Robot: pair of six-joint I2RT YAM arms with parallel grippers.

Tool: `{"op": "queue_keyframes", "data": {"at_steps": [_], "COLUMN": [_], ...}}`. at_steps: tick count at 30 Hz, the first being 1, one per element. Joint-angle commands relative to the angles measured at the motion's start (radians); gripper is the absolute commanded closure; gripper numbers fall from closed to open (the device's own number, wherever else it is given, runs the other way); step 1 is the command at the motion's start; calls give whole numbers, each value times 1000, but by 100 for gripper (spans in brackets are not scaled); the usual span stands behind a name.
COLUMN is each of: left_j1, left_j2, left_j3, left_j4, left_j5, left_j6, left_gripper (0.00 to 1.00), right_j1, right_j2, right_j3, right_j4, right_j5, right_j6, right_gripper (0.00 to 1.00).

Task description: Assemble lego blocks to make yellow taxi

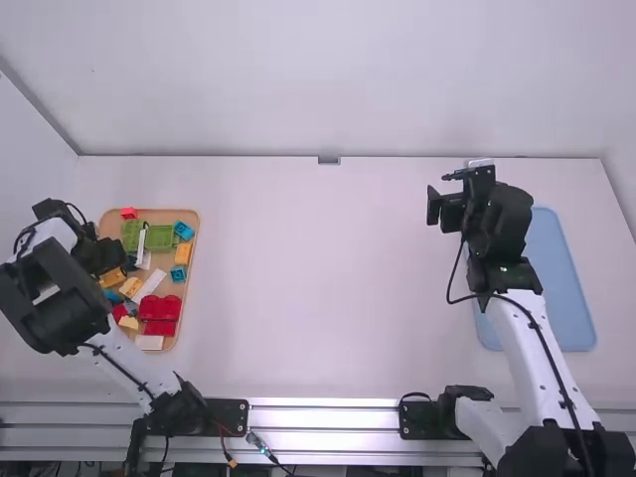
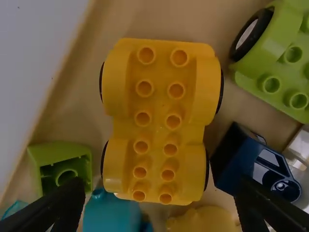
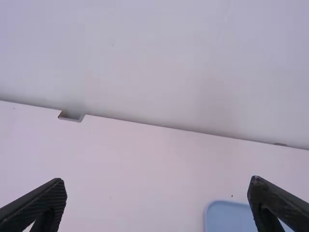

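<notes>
My left gripper (image 1: 111, 260) is over the left part of the block tray in the high view. Between the spread fingertips of my left gripper (image 2: 157, 205), nothing is held. A yellow wheeled car base (image 2: 158, 121), studs up, lies just beyond them; part of it (image 1: 112, 278) peeks out by the gripper in the high view. Around it are a green wheeled base (image 2: 285, 72), a dark blue block (image 2: 236, 154), a small green block (image 2: 63, 166), a blue block (image 2: 111, 212) and a yellow piece (image 2: 205, 220). My right gripper (image 1: 459, 204), also seen as the right gripper (image 3: 157, 205), stands open and empty.
The wooden tray (image 1: 123, 235) on the left also carries red blocks (image 1: 160, 314), white blocks (image 1: 150, 343) and a light blue block (image 1: 184, 231). A flat blue tray (image 1: 561, 288) lies at the right beside the right arm. A wall rises behind the table's far edge.
</notes>
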Motion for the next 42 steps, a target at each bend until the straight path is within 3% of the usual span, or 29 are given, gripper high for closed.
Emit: {"op": "queue_keyframes", "data": {"at_steps": [1,15,20,24,29,36,42], "left_j1": [6,6,8,10,8,13,14], "left_j2": [10,10,10,10,10,10,10], "left_j3": [16,10,1,-43,-90,-98,-119], "left_j4": [1,98,100,142,180,170,162], "left_j5": [-41,-8,-38,-98,-2,-8,2], "left_j6": [13,-84,-55,-41,70,97,135], "left_gripper": [18,16,23,21,18,15,24], "right_j1": [0,-1,-1,-1,-1,19,32], "right_j2": [6,6,9,21,49,77,79], "right_j3": [41,41,41,41,41,41,41], "right_j4": [7,3,-1,-2,10,53,72], "right_j5": [-6,-6,-6,-6,-6,-6,-6], "right_j6": [2,2,2,2,3,2,2], "right_gripper": [1,1,1,1,1,1,1]}}
